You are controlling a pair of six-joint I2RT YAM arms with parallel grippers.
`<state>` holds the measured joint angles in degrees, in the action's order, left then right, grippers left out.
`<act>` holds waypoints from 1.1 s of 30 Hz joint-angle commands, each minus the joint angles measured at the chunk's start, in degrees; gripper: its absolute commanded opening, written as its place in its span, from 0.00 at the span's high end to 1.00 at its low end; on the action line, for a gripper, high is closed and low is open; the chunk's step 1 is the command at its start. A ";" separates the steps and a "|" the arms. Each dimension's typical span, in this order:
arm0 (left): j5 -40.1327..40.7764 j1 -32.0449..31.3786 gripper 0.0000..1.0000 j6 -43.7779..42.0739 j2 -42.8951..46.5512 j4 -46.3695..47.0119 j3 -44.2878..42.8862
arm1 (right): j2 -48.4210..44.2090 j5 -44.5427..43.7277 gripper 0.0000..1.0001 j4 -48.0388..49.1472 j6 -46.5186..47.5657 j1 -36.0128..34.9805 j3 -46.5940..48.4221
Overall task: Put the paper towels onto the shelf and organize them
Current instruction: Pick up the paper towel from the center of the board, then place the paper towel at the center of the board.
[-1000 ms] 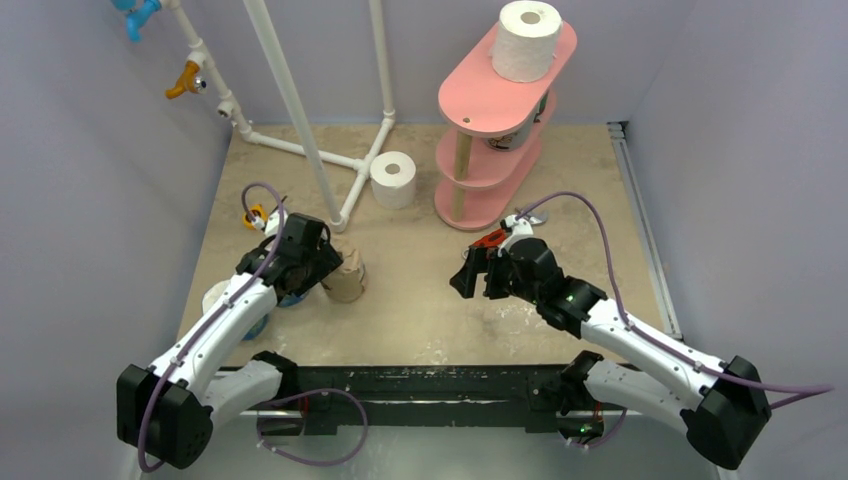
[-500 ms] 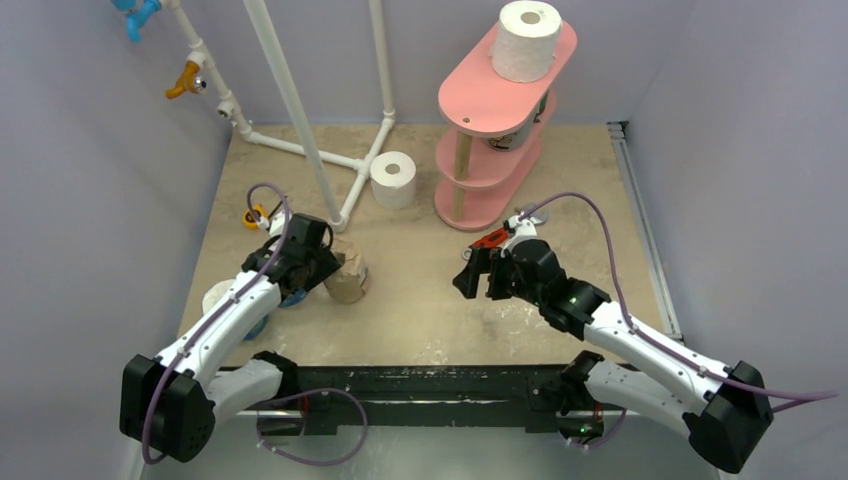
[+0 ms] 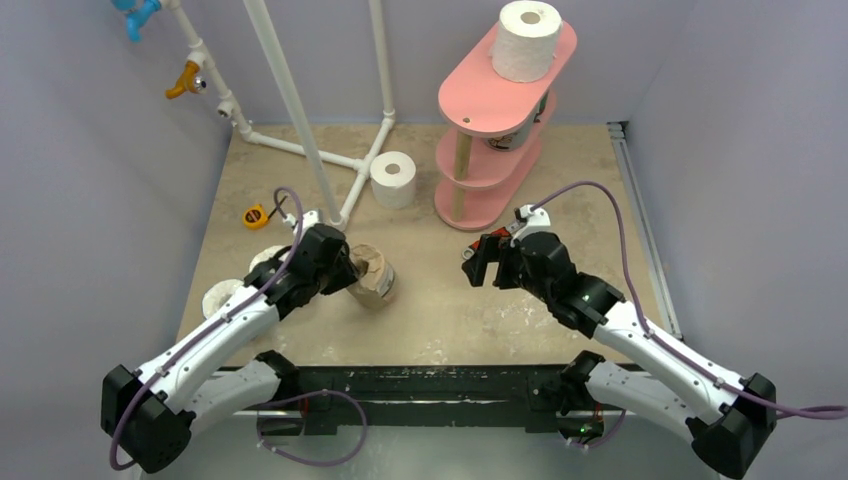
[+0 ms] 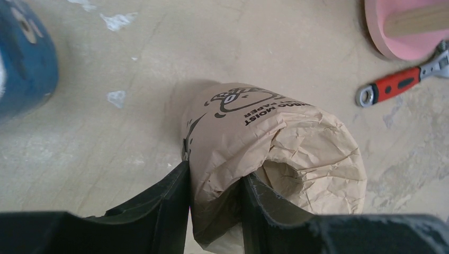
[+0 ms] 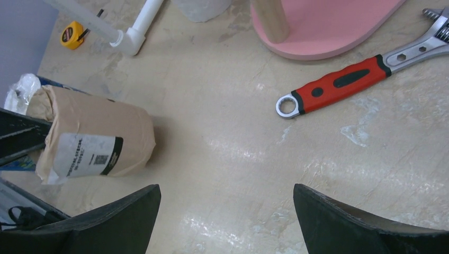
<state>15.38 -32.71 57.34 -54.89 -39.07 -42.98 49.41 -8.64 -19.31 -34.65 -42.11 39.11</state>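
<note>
We look down on a mottled beige tabletop [image 3: 430, 310] closed in on three sides by plain lavender walls [image 3: 90, 200]. At the far left stands a white pipe frame [image 3: 292, 100] carrying an orange valve [image 3: 186, 80] and a blue valve [image 3: 135, 14]. A metal rail [image 3: 646, 230] lines our right edge. The light is soft and even.

beige table [image 3: 430, 295], pink shelf [image 3: 480, 102], white roll [image 3: 393, 180], red wrench [image 5: 339, 84], yellow tape measure [image 3: 256, 215]
</note>
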 commanded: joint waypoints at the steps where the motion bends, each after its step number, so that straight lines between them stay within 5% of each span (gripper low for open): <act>1: -0.12 -4.84 0.65 -0.39 -1.59 3.67 -3.45 | -1.58 -5.04 0.01 -2.28 1.55 -0.16 4.22; 12: 0.91 -15.59 0.65 -1.83 -17.47 9.63 -11.99 | -4.76 -18.81 0.01 -10.26 -7.43 -0.17 3.88; 22: 1.58 -18.44 0.64 -3.60 -27.87 7.98 -20.59 | -6.71 -20.51 0.01 -11.39 -9.64 -0.15 2.23; 26: 0.97 -18.83 0.59 -4.98 -29.73 6.67 -22.12 | -7.36 -22.52 0.01 -13.00 -10.42 -0.10 2.43; 33: 0.71 -19.62 0.34 -6.35 -30.91 4.94 -23.76 | -9.77 -22.17 0.01 -12.14 -10.09 -0.10 1.39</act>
<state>15.64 -51.72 52.51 -85.73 -33.82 -63.72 40.69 -29.06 -31.88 -43.99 -42.11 40.77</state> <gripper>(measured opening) 0.610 0.987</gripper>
